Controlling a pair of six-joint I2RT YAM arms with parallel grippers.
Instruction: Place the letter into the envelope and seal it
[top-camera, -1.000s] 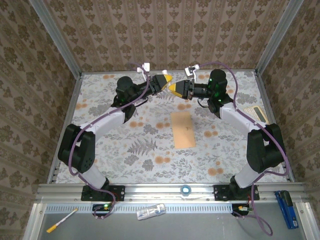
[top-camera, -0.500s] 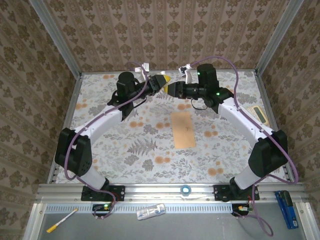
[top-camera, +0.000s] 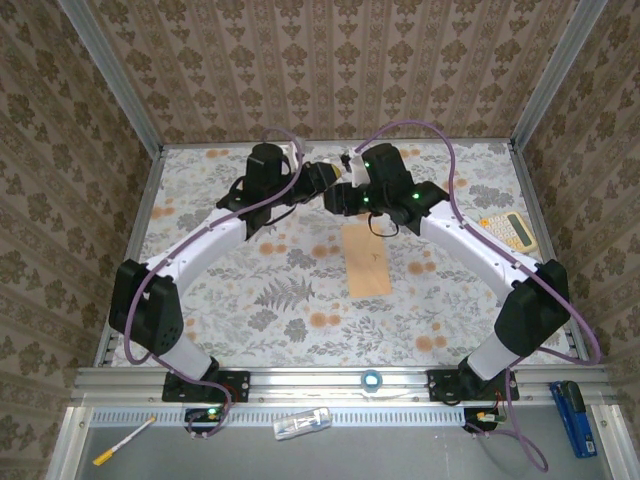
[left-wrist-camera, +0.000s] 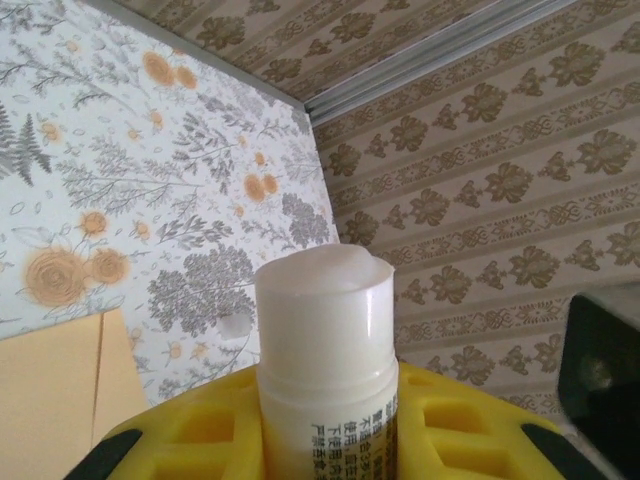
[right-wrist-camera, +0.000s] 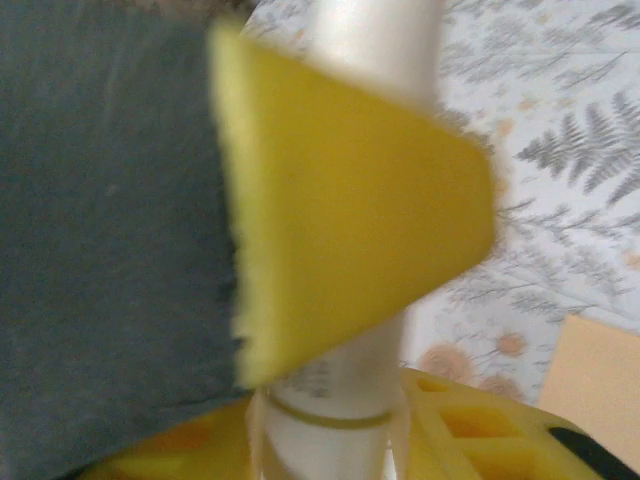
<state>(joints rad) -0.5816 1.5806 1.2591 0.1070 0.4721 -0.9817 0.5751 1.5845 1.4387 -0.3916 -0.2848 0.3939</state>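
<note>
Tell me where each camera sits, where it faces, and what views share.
Top external: above and behind the bases, looking down on the table; both arms, left hand and right hand close together at the far middle, beyond the envelope.
Left wrist: on the left arm, looking along its yellow fingers, clamped on the glue stick, toward the wall.
Right wrist: on the right arm, blurred, own fingers below, the stick rising between.
Shared: both wrist views catch the stick and an envelope corner.
</note>
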